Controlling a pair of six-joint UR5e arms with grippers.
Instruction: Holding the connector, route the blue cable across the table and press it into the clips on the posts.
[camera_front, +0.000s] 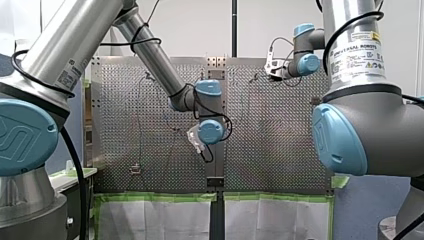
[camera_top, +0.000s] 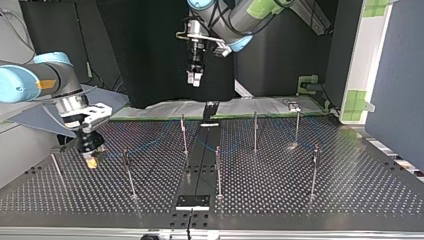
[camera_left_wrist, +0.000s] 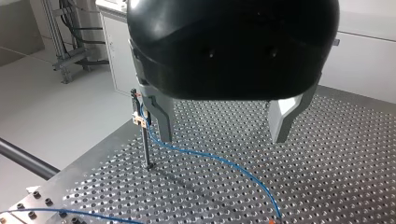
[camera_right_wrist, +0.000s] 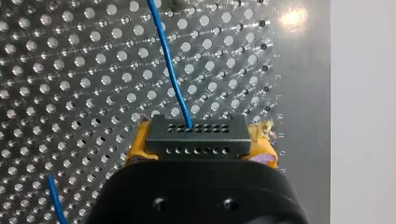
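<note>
The black housing (camera_right_wrist: 196, 196) of my right gripper (camera_right_wrist: 198, 145) lies closest in its own wrist view and hides most of its fingers. Only the yellow pads (camera_right_wrist: 134, 150) show at either side. They are pressed in on the black connector (camera_right_wrist: 196, 137), pinching it by its two short ends. The connector's long axis lies across the gripper, from pad to pad, and its face with rows of small holes points ahead. The blue cable (camera_right_wrist: 170, 70) leaves the middle of that face and runs straight ahead over the perforated table (camera_right_wrist: 70, 70), bending slightly to one side.

At the lower left of the top view this gripper hangs low, its tips just above the table. A thin post (camera_top: 129, 172) stands just beside it, and more posts (camera_top: 255, 131) stand across the middle of the frame.

My left gripper (camera_left_wrist: 223, 126) has its metal fingers (camera_left_wrist: 161, 116) spread wide, with nothing between them. Its dark housing blocks the upper part of its wrist view. Behind one finger a post (camera_left_wrist: 145, 140) rises from the table, with a clip (camera_left_wrist: 137, 119) at its top. The cable passes through or against the clip, but I cannot tell if it is seated. From there it slopes down and curves away across the holes. In the upper middle of the top view this gripper hangs high, well apart from the posts.
</note>
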